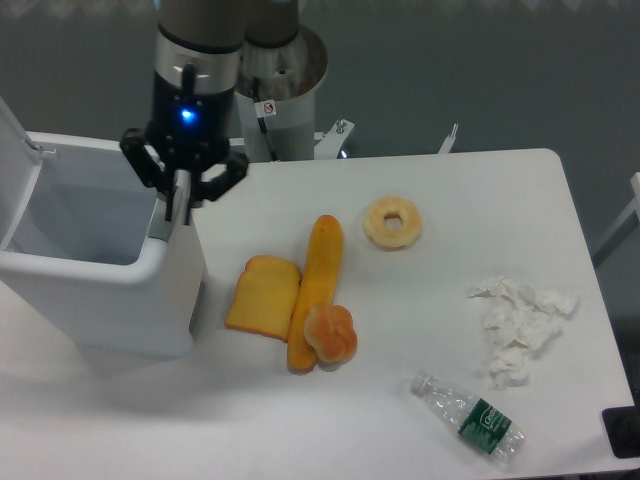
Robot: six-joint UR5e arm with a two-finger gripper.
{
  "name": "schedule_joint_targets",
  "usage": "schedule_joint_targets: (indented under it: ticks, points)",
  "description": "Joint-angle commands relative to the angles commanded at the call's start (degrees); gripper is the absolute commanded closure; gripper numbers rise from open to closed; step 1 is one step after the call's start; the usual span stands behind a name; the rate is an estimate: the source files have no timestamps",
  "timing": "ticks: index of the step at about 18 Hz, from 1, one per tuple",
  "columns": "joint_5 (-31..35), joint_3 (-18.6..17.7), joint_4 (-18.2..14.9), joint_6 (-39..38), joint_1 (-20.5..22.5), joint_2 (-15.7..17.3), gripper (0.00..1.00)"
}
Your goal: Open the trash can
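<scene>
Left of frame: large white boxy plastic trash can [100, 290], lid upright, interior exposed. Black two-finger gripper [179, 212], fingers partly open and grasping nothing, poised over its right rim. Advice: withdraw vertically, avoiding the lid.

Arm descends vertically from the top edge, wrist showing a blue light. Gripper [180, 203] points down at a slant, its black linkages splayed to either side, fingers [181, 192] partly open.
</scene>
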Motion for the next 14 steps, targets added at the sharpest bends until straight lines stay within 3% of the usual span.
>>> schedule_joint_targets:
  ticks: [6,12,14]
  points:
    - [9.7,-1.3,-0.2,16.5,8.2,-4.3,0.0]
    - [11.3,0.5,0.3,37.0,17.2,-14.2,0.0]
    - [14.8,1.4,1.0,44.8,17.9,-17.1,0.0]
